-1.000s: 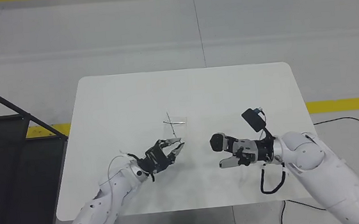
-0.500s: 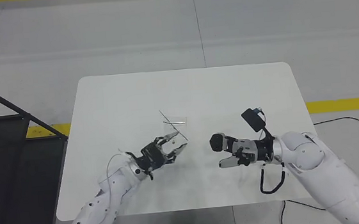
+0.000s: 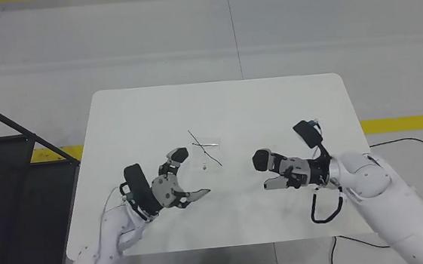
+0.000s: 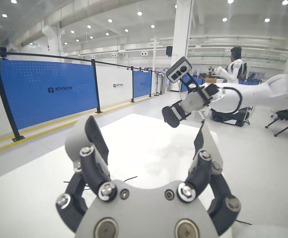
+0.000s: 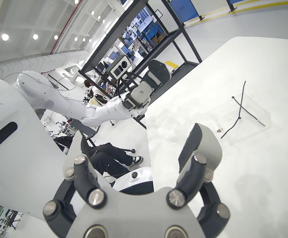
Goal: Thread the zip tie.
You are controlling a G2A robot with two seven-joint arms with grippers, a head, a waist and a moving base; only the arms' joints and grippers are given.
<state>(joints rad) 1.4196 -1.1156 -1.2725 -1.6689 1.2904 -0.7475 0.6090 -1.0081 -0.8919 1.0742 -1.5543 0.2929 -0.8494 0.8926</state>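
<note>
Two thin black zip ties lie crossed on a clear plastic sheet near the middle of the white table. In the right wrist view the zip ties lie flat on the sheet, apart from both grippers. My left gripper hovers just short of them, toward the front left, open and holding nothing. Past the open left gripper, a bit of tie shows low on the table. My right gripper is to the right of the ties, open and holding nothing.
A dark rack stands left of the table. A yellow floor line runs behind the table's right side. From the right wrist view, the left gripper is seen across the table.
My left gripper has drawn back from the zip ties toward the front left, turned and opened wide. The ties shifted slightly. The right gripper drifted a little to the right.
</note>
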